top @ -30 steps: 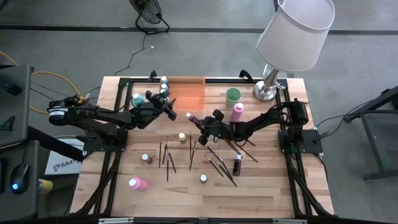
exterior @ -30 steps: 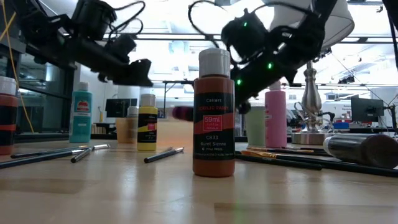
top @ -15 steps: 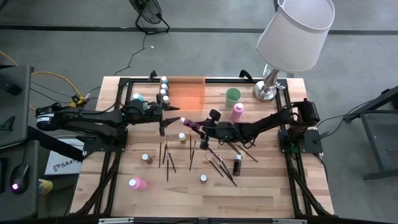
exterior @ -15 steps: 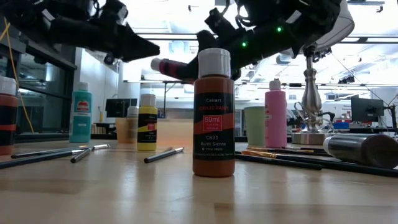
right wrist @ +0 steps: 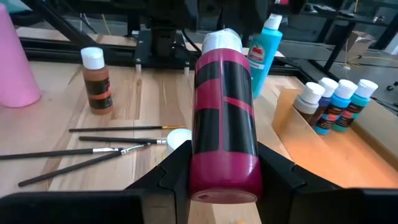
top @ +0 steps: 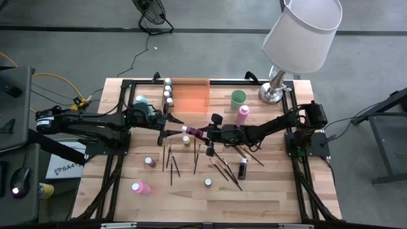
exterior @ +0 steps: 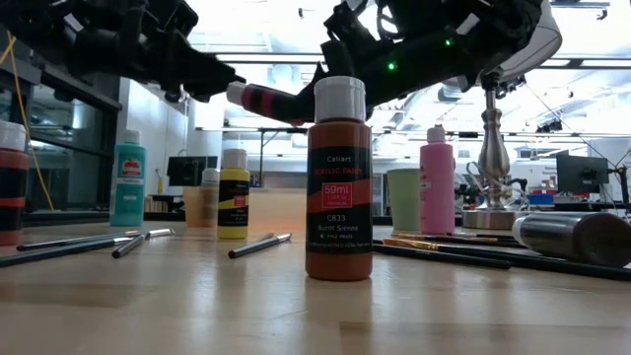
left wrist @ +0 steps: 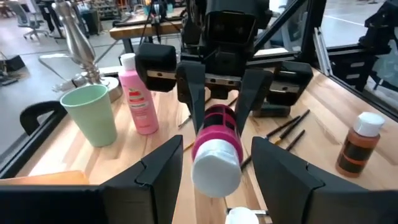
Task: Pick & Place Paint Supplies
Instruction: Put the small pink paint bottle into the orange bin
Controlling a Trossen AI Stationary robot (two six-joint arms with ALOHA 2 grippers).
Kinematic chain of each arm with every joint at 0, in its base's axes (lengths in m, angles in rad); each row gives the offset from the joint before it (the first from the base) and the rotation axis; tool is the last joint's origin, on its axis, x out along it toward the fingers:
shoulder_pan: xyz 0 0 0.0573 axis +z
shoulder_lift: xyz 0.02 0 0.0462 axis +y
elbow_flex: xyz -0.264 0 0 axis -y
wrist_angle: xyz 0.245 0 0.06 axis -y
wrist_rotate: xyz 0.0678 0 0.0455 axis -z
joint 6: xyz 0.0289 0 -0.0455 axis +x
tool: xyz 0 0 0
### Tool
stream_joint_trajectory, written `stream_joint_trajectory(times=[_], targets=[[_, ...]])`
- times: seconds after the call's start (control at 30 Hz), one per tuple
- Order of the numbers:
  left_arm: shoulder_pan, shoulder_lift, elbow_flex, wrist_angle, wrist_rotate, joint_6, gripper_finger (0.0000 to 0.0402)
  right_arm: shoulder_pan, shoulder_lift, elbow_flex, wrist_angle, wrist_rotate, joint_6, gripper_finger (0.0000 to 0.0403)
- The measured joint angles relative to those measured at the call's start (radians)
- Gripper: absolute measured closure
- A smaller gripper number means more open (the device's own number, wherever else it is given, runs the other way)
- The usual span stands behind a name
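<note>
- The table (top: 267,191) is pale wood; both dark arms reach low over its middle from opposite sides, nearly level, wrists facing each other.
- The right gripper (top: 202,133) grasps a magenta paint bottle (top: 193,131) by its base, held on its side above the table with the white cap pointing at the left arm. A second ago the bottle sat farther toward the right side; it now lies closer to the left fingers.
- The left gripper (top: 170,126) is partly open, a finger on each side of the bottle's cap in its wrist view; whether either finger touches the cap is hard to tell. A second ago this gripper hung nearer the orange tray (top: 191,95).
- Below, a brown bottle (exterior: 338,177) stands upright on the table nearest the low camera, a pink bottle (top: 243,114) stands beside the pale green cup (top: 238,97), and several small bottles line the tray's left edge.
- Thin paintbrushes (top: 170,162) lie scattered on the wood beneath the two grippers.
</note>
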Motion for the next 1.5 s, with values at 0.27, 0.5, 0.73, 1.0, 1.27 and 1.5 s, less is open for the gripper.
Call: stream_joint_trajectory(times=[0.27,0.5,0.73,1.0,1.27,1.5], targets=[[0.0,0.001,0.0,-0.033,0.029,0.0,0.0215,0.0,0.0,0.0,0.003,-0.006,0.0,0.0282],[0.0,0.004,0.0,-0.034,0.039,-0.001,0.0215,-0.001,0.001,0.001,0.046,-0.037,0.0,0.0282],[0.0,0.01,0.0,0.014,0.039,-0.004,0.0215,-0.001,0.001,0.001,0.048,-0.048,0.0,0.0282],[0.0,0.086,0.0,0.032,0.04,-0.01,0.0216,-0.001,0.001,0.001,0.043,-0.048,0.001,0.0282],[0.0,0.081,0.0,0.071,0.049,-0.01,0.0227,-0.002,0.002,0.001,0.046,-0.048,0.001,0.0281],[0.0,0.08,0.0,0.059,0.066,-0.009,0.0287,-0.001,0.002,0.001,0.042,-0.049,0.001,0.028]])
